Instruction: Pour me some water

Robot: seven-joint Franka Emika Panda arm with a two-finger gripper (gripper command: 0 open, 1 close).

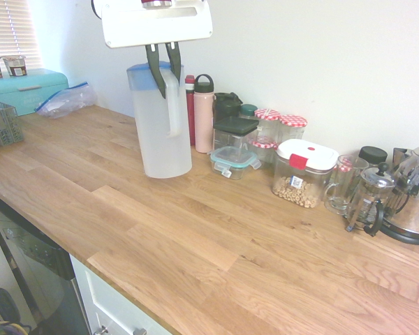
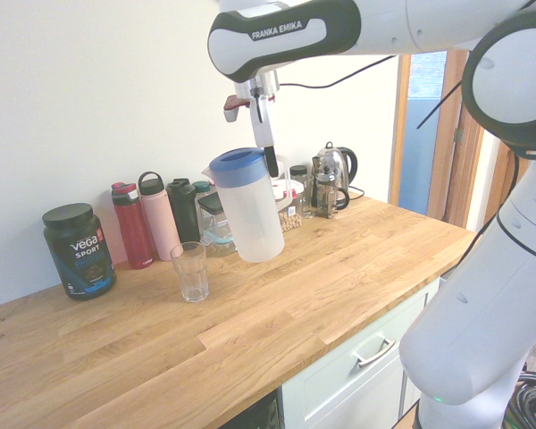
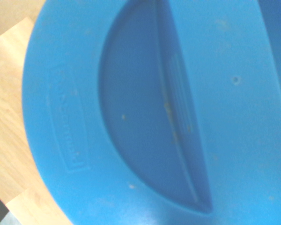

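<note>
**Pincer at the handle of the water pitcher on a wooden counter**

First exterior view: a tall frosted pitcher point(image 1: 160, 122) with a blue lid stands upright on a wooden counter point(image 1: 195, 237), near the back wall. The pincer point(image 1: 163, 71) comes straight down from above, its two dark fingers point(image 1: 154, 70) set on either side of the top of the pitcher's side handle, closed on it as far as this view shows. Just behind the pitcher stand a red bottle point(image 1: 190, 108) and a pink bottle point(image 1: 204, 115). Further along the wall are lidded storage containers, a jar with a white and red lid point(image 1: 304, 171), a French press point(image 1: 370, 199) and a kettle point(image 1: 415, 195). A teal bread box point(image 1: 24, 89) sits at the far end.

Second exterior view: from the opposite side, the pitcher point(image 2: 247, 206) rests on the counter point(image 2: 339, 268) with the pincer point(image 2: 270, 161) reaching down at its handle side. A small clear drinking glass point(image 2: 190, 271) stands near the pitcher, apart from it. A dark tub labelled Vega Sport point(image 2: 79, 250) stands by the wall beside the bottles.

Wrist view: the round blue lid point(image 3: 154, 117) fills nearly the whole picture, seen from directly above, with a half-moon recess. Strips of counter wood point(image 3: 9, 117) show at one edge.
</note>
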